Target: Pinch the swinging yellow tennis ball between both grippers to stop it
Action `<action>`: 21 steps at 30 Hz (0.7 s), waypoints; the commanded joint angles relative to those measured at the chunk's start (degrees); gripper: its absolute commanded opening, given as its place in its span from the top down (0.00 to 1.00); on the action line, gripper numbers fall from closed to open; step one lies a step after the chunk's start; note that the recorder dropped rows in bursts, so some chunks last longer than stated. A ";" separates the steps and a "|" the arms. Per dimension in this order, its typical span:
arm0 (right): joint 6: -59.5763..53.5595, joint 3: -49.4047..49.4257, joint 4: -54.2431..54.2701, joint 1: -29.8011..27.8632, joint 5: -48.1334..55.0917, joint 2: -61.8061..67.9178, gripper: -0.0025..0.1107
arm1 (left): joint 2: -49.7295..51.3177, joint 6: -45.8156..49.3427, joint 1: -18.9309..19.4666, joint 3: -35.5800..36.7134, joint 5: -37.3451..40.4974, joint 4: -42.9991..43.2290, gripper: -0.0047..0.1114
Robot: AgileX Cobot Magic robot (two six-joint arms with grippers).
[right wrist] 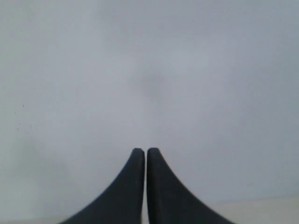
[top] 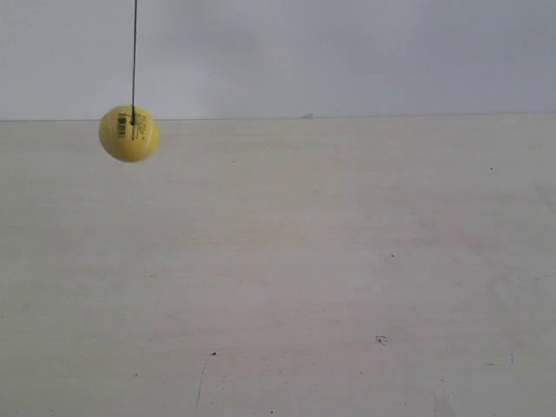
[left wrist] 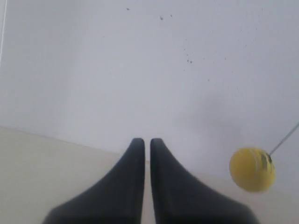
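Observation:
The yellow tennis ball [top: 129, 133] hangs on a thin black string [top: 134, 52] at the exterior view's upper left, above the table's far edge, with its black barcode print facing the camera. Neither arm shows in that view. In the left wrist view the ball [left wrist: 252, 169] hangs off to one side of my left gripper [left wrist: 147, 141], well apart from it. That gripper's black wedge jaws are shut with only a sliver between them and nothing held. My right gripper [right wrist: 142, 150] is also shut and empty, facing the pale wall; the ball is not in its view.
A pale wooden table [top: 313, 278] with a few small dark marks fills the exterior view. A plain white wall [top: 347, 52] stands behind it. The wall in the left wrist view carries several small dark specks [left wrist: 188, 59].

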 commanded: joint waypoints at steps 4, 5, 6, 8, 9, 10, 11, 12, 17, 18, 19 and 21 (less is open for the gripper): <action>10.07 -0.07 0.04 -0.43 -4.36 -0.24 0.98 | -0.12 -7.63 -0.43 0.18 -5.34 -0.64 0.92; 11.66 -0.07 -1.56 -0.43 -4.36 -0.24 0.98 | -0.12 -8.18 -0.43 0.18 -6.05 -0.64 0.92; 12.71 -0.07 -4.99 -0.43 -4.60 -0.24 0.98 | -0.12 -8.20 -0.43 0.18 -7.08 -0.36 0.92; 16.29 -0.07 -13.11 -0.43 -5.75 -0.24 0.98 | -0.12 -8.20 -0.43 0.18 -8.74 2.60 0.92; 18.92 -0.07 -17.44 -0.43 -7.21 -0.24 0.98 | -0.12 -8.68 -0.43 0.18 -9.29 4.76 0.92; 21.72 -0.07 -21.38 -0.43 -9.45 -0.24 0.98 | -0.12 -9.46 -0.43 0.18 -9.92 7.04 0.92; 24.30 -0.07 -24.60 -0.43 -12.36 -0.24 0.98 | -0.12 -11.65 -0.43 -0.05 -11.13 9.65 0.92; 25.50 -0.07 -26.33 -0.43 -15.59 -0.24 0.98 | -0.12 -13.49 -0.43 -0.39 -12.40 12.92 0.92; 26.89 -2.36 -28.15 -0.43 -21.14 3.95 0.98 | 2.43 -25.34 -0.43 -3.60 -20.39 29.05 0.92; 26.89 -3.88 -28.15 -0.43 -20.61 5.25 0.98 | 3.79 -26.64 -0.43 -4.53 -21.22 30.38 0.92; 26.89 -5.51 -28.15 -0.43 -20.07 7.16 0.98 | 5.05 -27.70 -0.43 -5.57 -21.97 31.72 0.92; 26.89 -8.46 -28.15 -0.43 -19.96 11.88 0.98 | 8.81 -27.99 -0.43 -8.49 -22.68 32.01 0.92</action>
